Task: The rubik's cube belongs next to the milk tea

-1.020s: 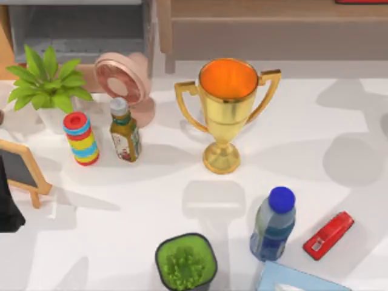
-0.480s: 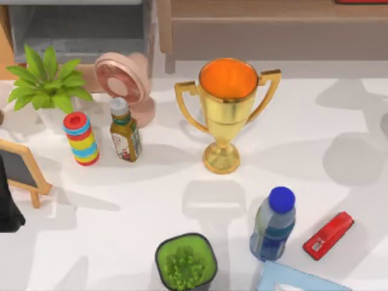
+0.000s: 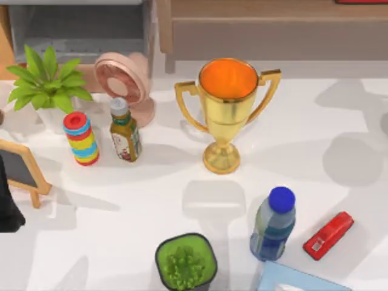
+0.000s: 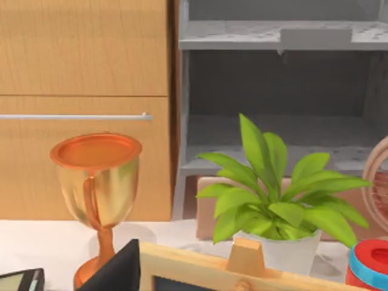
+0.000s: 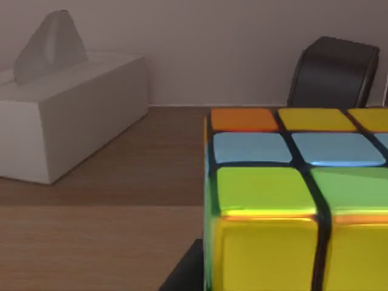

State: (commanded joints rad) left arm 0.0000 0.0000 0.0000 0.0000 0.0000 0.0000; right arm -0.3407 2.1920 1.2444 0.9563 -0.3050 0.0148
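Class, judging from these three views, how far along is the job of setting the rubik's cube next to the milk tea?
Early, and nothing looks done. The milk tea stands on the table's left side between the striped ring stack and the gold trophy, with no cube beside it. In hand: the right wrist view shows the rubik's cube close up on a wooden surface near a white tissue box. Left: carrying it over and setting it beside the bottle.

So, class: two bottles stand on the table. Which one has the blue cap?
The larger translucent bottle near the red stapler. The milk tea, beside the striped ring stack, has a pale cap instead.
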